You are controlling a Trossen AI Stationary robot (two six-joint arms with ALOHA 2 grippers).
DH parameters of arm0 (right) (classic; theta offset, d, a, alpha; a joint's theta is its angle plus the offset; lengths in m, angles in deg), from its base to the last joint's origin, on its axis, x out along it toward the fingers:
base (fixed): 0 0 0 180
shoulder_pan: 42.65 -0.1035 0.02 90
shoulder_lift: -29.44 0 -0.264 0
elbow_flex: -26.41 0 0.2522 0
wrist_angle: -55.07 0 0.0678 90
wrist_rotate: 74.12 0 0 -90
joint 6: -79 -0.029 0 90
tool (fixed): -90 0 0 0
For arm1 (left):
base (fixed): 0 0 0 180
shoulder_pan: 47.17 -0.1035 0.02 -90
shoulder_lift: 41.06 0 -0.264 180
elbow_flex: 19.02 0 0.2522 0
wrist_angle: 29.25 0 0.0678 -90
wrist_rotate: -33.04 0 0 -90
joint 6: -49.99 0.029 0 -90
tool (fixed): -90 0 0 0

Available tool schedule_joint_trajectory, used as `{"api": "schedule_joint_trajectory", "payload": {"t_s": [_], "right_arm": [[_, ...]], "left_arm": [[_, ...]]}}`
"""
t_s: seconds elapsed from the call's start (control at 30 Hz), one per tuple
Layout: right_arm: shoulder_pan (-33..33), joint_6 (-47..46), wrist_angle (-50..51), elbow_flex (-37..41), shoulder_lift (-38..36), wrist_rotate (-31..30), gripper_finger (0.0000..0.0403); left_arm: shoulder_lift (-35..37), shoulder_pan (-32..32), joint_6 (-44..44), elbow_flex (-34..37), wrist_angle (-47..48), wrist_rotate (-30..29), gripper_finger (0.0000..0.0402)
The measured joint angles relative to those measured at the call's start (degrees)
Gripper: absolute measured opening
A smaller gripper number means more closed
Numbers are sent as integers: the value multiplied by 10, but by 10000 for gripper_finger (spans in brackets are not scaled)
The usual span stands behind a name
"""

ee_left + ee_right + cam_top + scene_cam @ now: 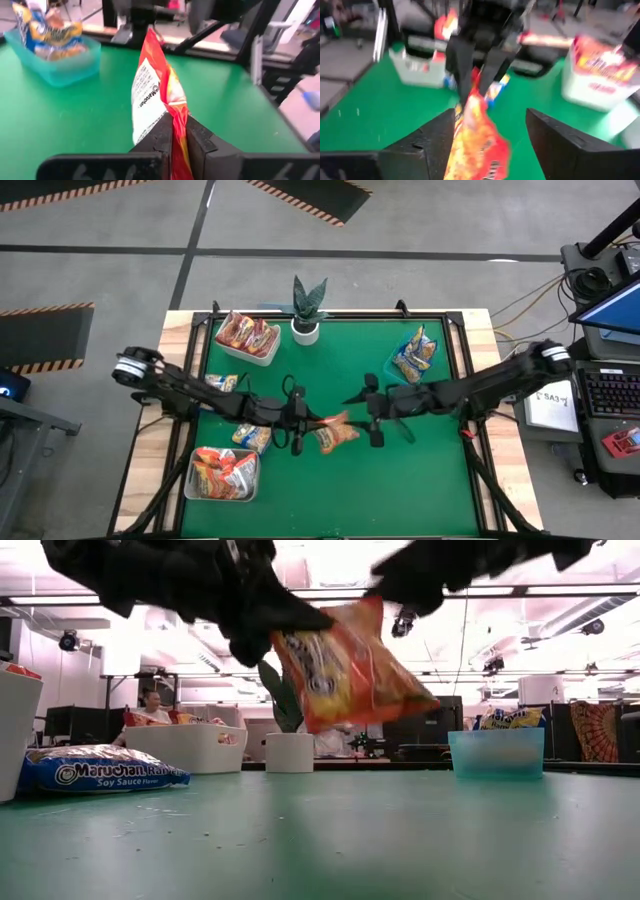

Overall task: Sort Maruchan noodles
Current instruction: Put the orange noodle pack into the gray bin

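My left gripper (300,426) is shut on an orange-red Maruchan packet (336,433), held in the air over the middle of the green table. The packet also shows in the low view (345,665). My right gripper (372,418) is open just right of the packet. In the right wrist view (491,114) its fingers stand on either side of the packet's free end (472,142); I cannot tell whether they touch it. A blue-and-yellow packet (250,437) lies flat on the table below my left arm, and another (222,383) lies at the left. My left gripper pinches the packet's near end (178,116) between its two fingers. The fingers come level from the table's left. The packet stands on edge, sticks out beyond the fingertips toward my right gripper, and is lifted clear of the table.
A white tray (262,358) with red packets stands at the back left. A white tray (190,480) with orange packets is at the front left. A teal bin (397,367) with blue-and-yellow packets is at the back right. A potted plant (306,315) stands at the back middle.
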Motion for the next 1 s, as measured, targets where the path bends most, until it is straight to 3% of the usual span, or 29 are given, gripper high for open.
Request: {"api": "schedule_joint_trajectory", "payload": {"t_s": [0.23, 0.4, 0.53, 0.7, 0.9, 1.0], "right_arm": [[27, 35, 12, 0, -88, 0, 251], [41, 71, 13, 0, -111, 0, 244], [50, 88, 13, 0, -110, 0, 242], [63, 104, 14, 0, -105, 0, 246], [78, 108, 3, 0, -105, 0, 244], [81, 114, 0, -1, -105, 1, 246]], "left_arm": [[74, 33, -24, -7, 11, 0, 2], [105, 74, -32, -70, 106, -35, 2], [111, 111, -61, -161, 292, -115, 1], [96, 160, -238, -301, 617, -228, 1], [44, 225, -458, -465, 905, -236, 1], [5, 251, -539, -545, 1030, -198, 1]]}}
